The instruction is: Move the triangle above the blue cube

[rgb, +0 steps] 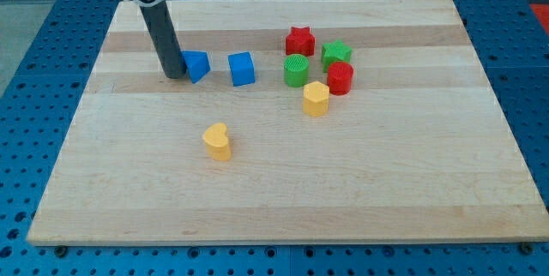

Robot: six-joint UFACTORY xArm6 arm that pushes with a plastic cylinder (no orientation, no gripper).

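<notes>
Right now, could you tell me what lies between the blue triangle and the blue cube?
Nothing: in the camera view, only bare board separates the blue triangle from the blue cube.

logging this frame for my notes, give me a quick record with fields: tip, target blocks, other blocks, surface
tip: my tip is down on the board, touching the left side of the blue triangle
target blocks: blue triangle left of the blue cube, apart, same row
other blocks: red star, green star, green cylinder, red cylinder, yellow hexagon, yellow heart
surface: wooden board
</notes>
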